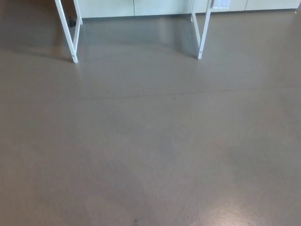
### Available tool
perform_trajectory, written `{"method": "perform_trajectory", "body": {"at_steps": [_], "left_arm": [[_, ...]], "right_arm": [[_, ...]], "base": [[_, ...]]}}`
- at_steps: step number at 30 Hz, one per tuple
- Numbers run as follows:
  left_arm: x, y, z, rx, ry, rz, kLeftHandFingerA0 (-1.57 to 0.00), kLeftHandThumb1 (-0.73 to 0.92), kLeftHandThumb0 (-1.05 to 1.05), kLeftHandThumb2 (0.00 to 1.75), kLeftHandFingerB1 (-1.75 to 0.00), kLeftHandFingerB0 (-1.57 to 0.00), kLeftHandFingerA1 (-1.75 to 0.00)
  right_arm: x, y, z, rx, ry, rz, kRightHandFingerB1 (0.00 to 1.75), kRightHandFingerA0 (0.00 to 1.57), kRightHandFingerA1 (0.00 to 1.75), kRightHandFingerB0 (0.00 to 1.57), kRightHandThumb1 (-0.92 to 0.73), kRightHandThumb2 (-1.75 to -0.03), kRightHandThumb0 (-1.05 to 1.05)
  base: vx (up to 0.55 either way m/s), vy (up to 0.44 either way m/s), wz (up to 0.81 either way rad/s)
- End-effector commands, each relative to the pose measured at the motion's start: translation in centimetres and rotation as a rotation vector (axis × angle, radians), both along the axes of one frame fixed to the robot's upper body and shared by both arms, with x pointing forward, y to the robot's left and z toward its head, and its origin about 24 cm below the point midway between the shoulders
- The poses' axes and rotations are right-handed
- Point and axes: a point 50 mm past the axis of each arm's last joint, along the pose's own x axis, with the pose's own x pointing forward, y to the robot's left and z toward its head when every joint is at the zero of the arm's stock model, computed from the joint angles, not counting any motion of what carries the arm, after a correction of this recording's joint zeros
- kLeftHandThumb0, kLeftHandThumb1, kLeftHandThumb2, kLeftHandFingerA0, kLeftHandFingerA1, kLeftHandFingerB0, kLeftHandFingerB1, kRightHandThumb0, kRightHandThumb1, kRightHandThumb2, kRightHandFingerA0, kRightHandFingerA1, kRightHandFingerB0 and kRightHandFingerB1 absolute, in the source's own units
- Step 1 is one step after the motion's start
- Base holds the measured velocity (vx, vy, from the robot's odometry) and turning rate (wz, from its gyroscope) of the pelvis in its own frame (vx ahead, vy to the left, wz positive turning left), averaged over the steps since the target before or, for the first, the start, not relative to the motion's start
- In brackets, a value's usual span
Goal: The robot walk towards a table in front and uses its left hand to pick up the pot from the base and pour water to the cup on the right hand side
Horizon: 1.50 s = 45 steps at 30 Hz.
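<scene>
Only grey floor [150,141] and white table legs [70,37] ahead, neither hand in shot so fingers unknowable, pot and cup unseen above, and a crooked approach could clip those legs.

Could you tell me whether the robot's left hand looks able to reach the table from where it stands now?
Probably not: no hand is in view, and only the white table legs show, far across bare floor.

The floor [150,150] fills the head view. Two desk legs [70,33] stand on it at far left, two more [202,33] at far right. Cabinet fronts [136,7] run behind them.
</scene>
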Motion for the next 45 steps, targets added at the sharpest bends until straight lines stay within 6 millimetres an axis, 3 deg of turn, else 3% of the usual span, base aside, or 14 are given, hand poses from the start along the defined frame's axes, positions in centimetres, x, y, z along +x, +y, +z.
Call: {"method": "perform_trajectory", "body": {"at_steps": [1, 3, 7, 8, 9, 27, 34, 35, 36, 39, 40, 41, 42, 45], "left_arm": [[-0.7, 0.7, 0.5, 0.062, -0.029, -0.043, -0.53, 0.54, -0.33, 0.67, -0.43, -0.41, -0.47], [-1.1, 0.7, 0.5, 0.081, -0.016, -0.048, -0.57, 0.62, -0.24, 0.59, -0.37, -0.43, -0.42], [-1.1, 0.7, 0.4, 0.078, -0.012, -0.047, -0.55, 0.63, -0.24, 0.59, -0.36, -0.42, -0.42], [-1.1, 0.7, 0.4, 0.074, -0.01, -0.043, -0.55, 0.63, -0.24, 0.59, -0.36, -0.42, -0.42], [-1.1, 0.6, 0.4, 0.075, -0.009, -0.043, -0.56, 0.63, -0.25, 0.59, -0.36, -0.42, -0.42], [-1.3, 0.5, 0.2, 0.055, 0.007, -0.046, -0.56, 0.61, -0.26, 0.58, -0.37, -0.44, -0.41], [-0.5, 0.7, 0.4, 0.059, 0.002, -0.067, -0.56, 0.61, -0.26, 0.58, -0.38, -0.45, -0.42], [-0.4, 0.7, 0.4, 0.061, 0.008, -0.069, -0.57, 0.6, -0.25, 0.58, -0.38, -0.45, -0.42], [-0.4, 0.7, 0.4, 0.062, 0.009, -0.067, -0.57, 0.59, -0.24, 0.58, -0.38, -0.45, -0.42], [-0.3, 0.7, 0.4, 0.061, 0.007, -0.062, -0.57, 0.59, -0.23, 0.58, -0.38, -0.45, -0.42], [-0.3, 0.7, 0.4, 0.062, 0.008, -0.064, -0.57, 0.59, -0.23, 0.58, -0.38, -0.45, -0.42], [-0.3, 0.8, 0.4, 0.063, 0.009, -0.067, -0.57, 0.59, -0.23, 0.58, -0.38, -0.45, -0.42], [-0.3, 0.8, 0.4, 0.066, 0.01, -0.066, -0.58, 0.59, -0.23, 0.58, -0.38, -0.45, -0.42], [-0.5, 0.8, 0.4, 0.063, 0.009, -0.069, -0.57, 0.59, -0.24, 0.58, -0.38, -0.45, -0.42]], "right_arm": [[-0.8, -0.6, 0.1, -0.005, -0.02, -0.01, 0.79, 0.8, 0.93, 0.46, -0.26, -0.95, -0.67], [-1.0, -0.6, 0.0, -0.01, -0.012, -0.005, 0.82, 0.79, 0.94, 0.44, -0.34, -0.85, -0.66], [-1.2, -0.6, 0.0, 0.0, -0.016, -0.019, 0.77, 0.79, 0.92, 0.45, -0.32, -0.83, -0.64], [-1.3, -0.6, 0.0, 0.008, -0.018, -0.029, 0.77, 0.79, 0.92, 0.45, -0.32, -0.83, -0.64], [-1.3, -0.6, 0.0, 0.007, -0.018, -0.029, 0.75, 0.77, 0.89, 0.46, -0.28, -0.96, -0.64], [-1.5, -0.6, -0.1, 0.017, -0.004, -0.001, 0.75, 0.9, 0.91, 0.56, -0.23, -0.9, -0.62], [-1.2, -0.5, 0.0, 0.03, -0.017, 0.001, 0.76, 0.9, 0.92, 0.57, -0.22, -0.9, -0.62], [-1.2, -0.5, 0.0, 0.027, -0.011, -0.003, 0.74, 0.92, 0.89, 0.58, -0.28, -0.78, -0.6], [-1.2, -0.5, 0.0, 0.029, -0.011, 0.001, 0.75, 0.9, 0.91, 0.56, -0.22, -0.91, -0.63], [-1.2, -0.4, 0.0, 0.033, -0.014, 0.01, 0.75, 0.91, 0.91, 0.57, -0.23, -0.9, -0.62], [-1.2, -0.4, 0.0, 0.034, -0.014, 0.008, 0.73, 0.92, 0.88, 0.6, -0.28, -0.78, -0.62], [-1.2, -0.4, 0.0, 0.035, -0.014, 0.006, 0.73, 0.92, 0.88, 0.6, -0.28, -0.78, -0.62], [-1.2, -0.4, 0.0, 0.036, -0.012, 0.011, 0.76, 0.92, 0.9, 0.6, -0.22, -0.9, -0.63], [-1.3, -0.3, -0.1, 0.033, -0.005, 0.024, 0.76, 0.91, 0.89, 0.6, -0.23, -0.91, -0.63]], "base": [[0.0, 0.0, 0.0], [0.0, 0.0, 0.0], [0.0, 0.0, 0.0], [0.02, 0.0, -0.12], [0.03, -0.001, 0.16], [0.13, -0.1, 0.03], [0.21, 0.021, -0.06], [0.26, 0.17, -0.09], [0.32, 0.201, -0.15], [0.38, 0.299, -0.22], [0.28, 0.365, -0.22], [0.3, 0.208, -0.01], [0.39, 0.121, 0.07], [0.32, 0.048, 0.06]]}}
